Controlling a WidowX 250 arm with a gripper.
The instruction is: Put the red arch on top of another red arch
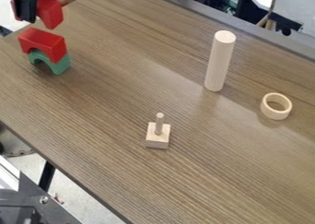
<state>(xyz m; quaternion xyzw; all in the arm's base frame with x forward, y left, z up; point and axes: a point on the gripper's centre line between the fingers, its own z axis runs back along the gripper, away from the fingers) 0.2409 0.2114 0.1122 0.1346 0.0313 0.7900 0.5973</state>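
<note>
Gripper (29, 7) around upper red arch (51, 13), above lower red arch (44, 42)

Above the green arch (60, 65), the upper arch (50, 12), a solid red block, is held in the claw (25, 19). Its middle is covered by the black claw, with red seen to either side, so the curve of its underside cannot be made out. It is held near the lower arch, with a gap seen between the two. The lower arch (44, 40), also plain red, is carried directly on top of the green arch. It is set upright, flat top uppermost, its underside resting over the green arch's rounded top.
</note>
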